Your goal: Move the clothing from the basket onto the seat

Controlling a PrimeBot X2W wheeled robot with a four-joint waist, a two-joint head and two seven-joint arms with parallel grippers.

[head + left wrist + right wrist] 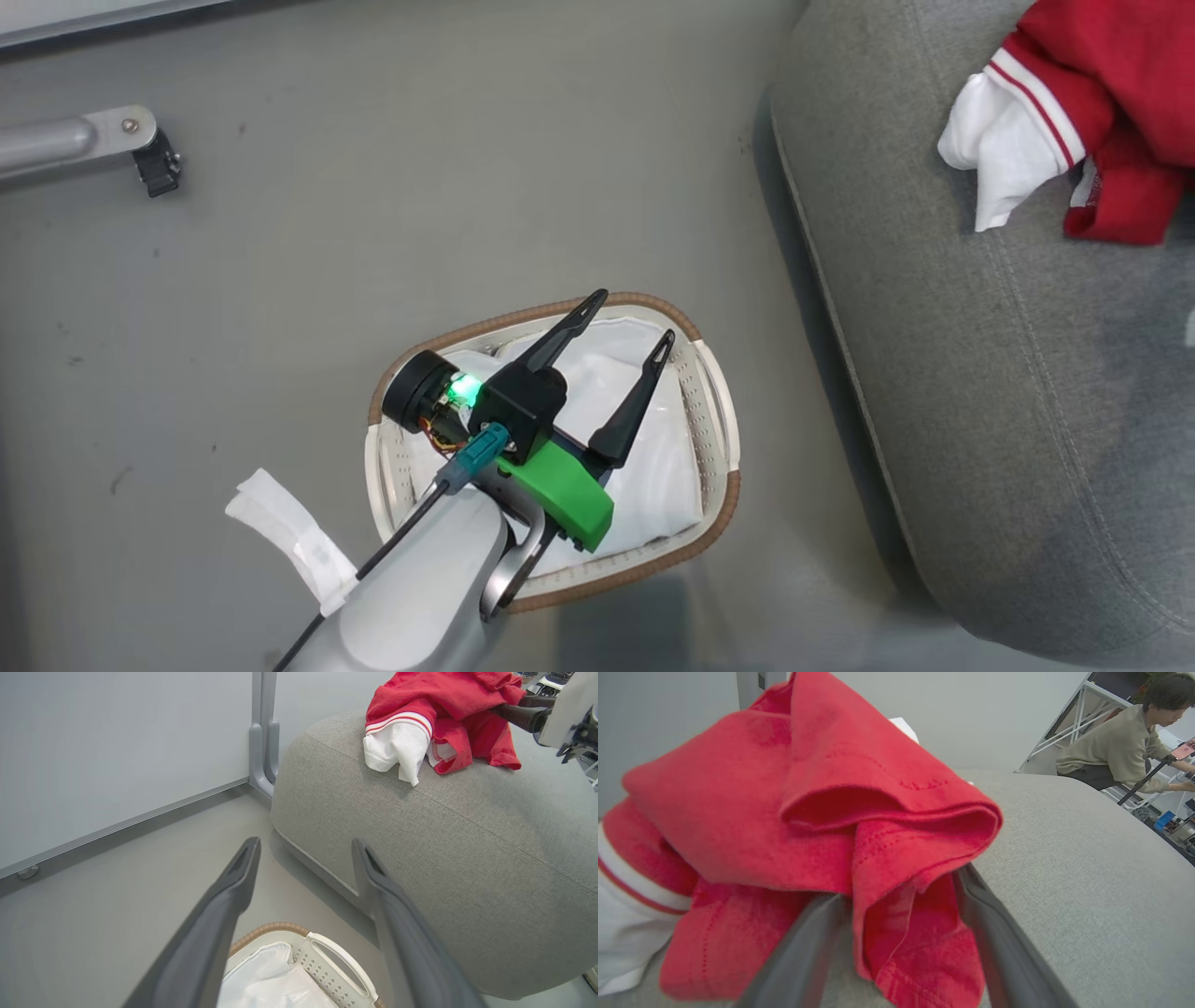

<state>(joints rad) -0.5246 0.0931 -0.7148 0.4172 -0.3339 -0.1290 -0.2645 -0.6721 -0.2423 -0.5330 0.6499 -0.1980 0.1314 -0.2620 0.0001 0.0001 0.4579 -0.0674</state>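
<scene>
On the grey seat (pixel 980 373) the red clothing (pixel 1111 84) lies heaped, with the right gripper (pixel 900 884) spread around one fold, apparently letting it go. Over the basket (pixel 721 439), where a white liner (pixel 653 467) shows, the left gripper (pixel 633 317) hangs spread, ready should anything remain.

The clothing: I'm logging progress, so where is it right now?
The clothing lies on the seat at the head view's upper right, well clear of the basket; the right end effector straddles one red fold.
</scene>
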